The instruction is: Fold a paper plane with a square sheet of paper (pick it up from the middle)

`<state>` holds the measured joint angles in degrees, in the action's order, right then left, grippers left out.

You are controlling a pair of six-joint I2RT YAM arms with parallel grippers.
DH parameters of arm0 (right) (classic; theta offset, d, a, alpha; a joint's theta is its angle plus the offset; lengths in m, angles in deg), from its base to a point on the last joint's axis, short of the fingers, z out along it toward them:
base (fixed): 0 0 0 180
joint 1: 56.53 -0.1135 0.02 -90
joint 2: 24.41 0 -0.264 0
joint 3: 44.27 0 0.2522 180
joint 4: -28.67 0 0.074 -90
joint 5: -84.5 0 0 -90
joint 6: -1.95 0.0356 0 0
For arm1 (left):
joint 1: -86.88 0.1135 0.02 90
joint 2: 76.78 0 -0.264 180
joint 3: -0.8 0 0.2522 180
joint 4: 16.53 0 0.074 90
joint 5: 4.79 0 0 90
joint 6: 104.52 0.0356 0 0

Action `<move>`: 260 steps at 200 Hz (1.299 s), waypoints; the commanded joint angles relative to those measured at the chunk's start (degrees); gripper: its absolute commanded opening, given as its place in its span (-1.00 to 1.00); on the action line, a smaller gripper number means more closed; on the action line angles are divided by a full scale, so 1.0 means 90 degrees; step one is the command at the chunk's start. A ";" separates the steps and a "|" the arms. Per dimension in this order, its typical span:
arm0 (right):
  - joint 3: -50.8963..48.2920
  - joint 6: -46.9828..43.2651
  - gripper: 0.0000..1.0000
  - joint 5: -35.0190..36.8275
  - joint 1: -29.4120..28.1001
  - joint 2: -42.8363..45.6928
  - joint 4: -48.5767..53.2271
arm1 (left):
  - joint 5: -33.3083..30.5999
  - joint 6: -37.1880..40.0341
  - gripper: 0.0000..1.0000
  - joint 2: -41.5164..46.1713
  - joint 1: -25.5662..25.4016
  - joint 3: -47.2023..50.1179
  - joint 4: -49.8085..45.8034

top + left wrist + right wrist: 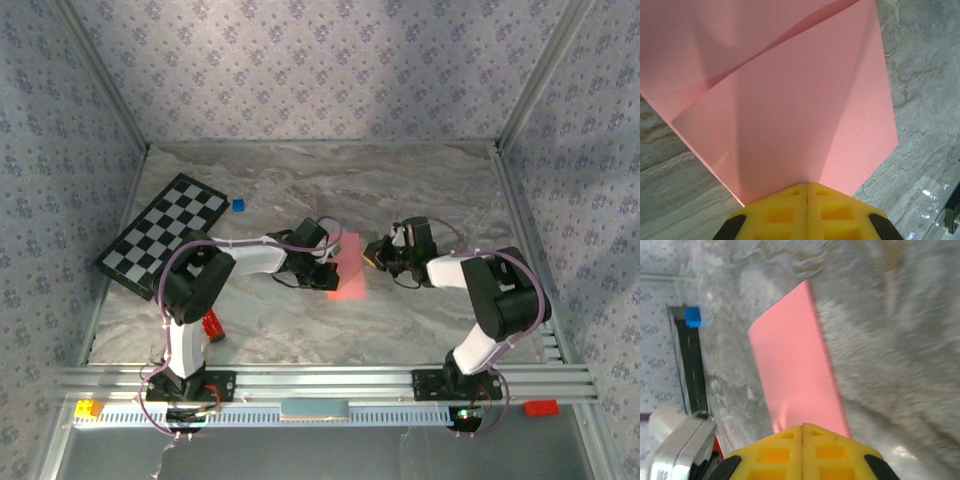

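- Sheet of paper (348,268): pink, folded to a narrow strip. It lies near the middle of the table (300,180), between the two grippers, with its length running from the far edge toward the near edge.
- Left gripper (807,184): at the strip's left side. The yellow fingers (780,212) are pressed together, jaws clamped on the paper. The paper's layers spread away from the tips, with a slanting crease and a lifted flap.
- Right gripper (802,426): at the strip's right side, jaws nearly shut. The paper's near end runs under the tips; whether it is pinched cannot be told.
- Checkerboard (165,240): black and white, set askew by the left edge.
- Blue cube (238,205): just beside the board's far corner, well apart from the paper.
- Red bar (212,325): toward the near-left corner, beside the left arm.
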<state>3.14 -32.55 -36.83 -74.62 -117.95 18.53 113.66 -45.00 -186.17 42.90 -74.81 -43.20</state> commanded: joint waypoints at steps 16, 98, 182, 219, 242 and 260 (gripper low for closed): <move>0.0156 -0.0327 -0.85 -0.0169 -0.0343 -0.0154 0.0389 | -0.0647 0.0126 -1.00 -0.0112 0.0017 0.0103 -0.0929; -0.0037 -0.0261 -0.97 0.0206 -0.0279 -0.0945 0.0555 | -0.0280 0.0011 -0.93 0.0245 0.0027 -0.0352 -0.1084; -0.0070 -0.0240 -0.98 0.0423 -0.0383 -0.0815 0.0743 | 0.0619 -0.0271 -0.93 -0.0139 0.0018 -0.1133 -0.0549; -0.0058 -0.0194 -0.98 0.0472 -0.0438 -0.0870 0.0712 | 0.0735 -0.0236 -0.91 -0.0493 0.0006 -0.1335 -0.0498; -0.0053 -0.0162 -0.98 0.0466 -0.0465 -0.0939 0.0674 | 0.0791 -0.0202 -0.88 -0.0679 -0.0018 -0.1298 -0.0484; -0.0083 -0.0163 -0.98 0.0489 -0.0507 -0.0926 0.0681 | 0.0513 0.0008 -0.86 -0.0763 -0.0072 -0.1280 -0.0793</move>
<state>3.93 -33.84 -37.86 -77.40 -122.93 20.65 118.84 -46.95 -191.91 42.94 -85.41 -47.79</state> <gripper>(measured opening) 0.052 0.067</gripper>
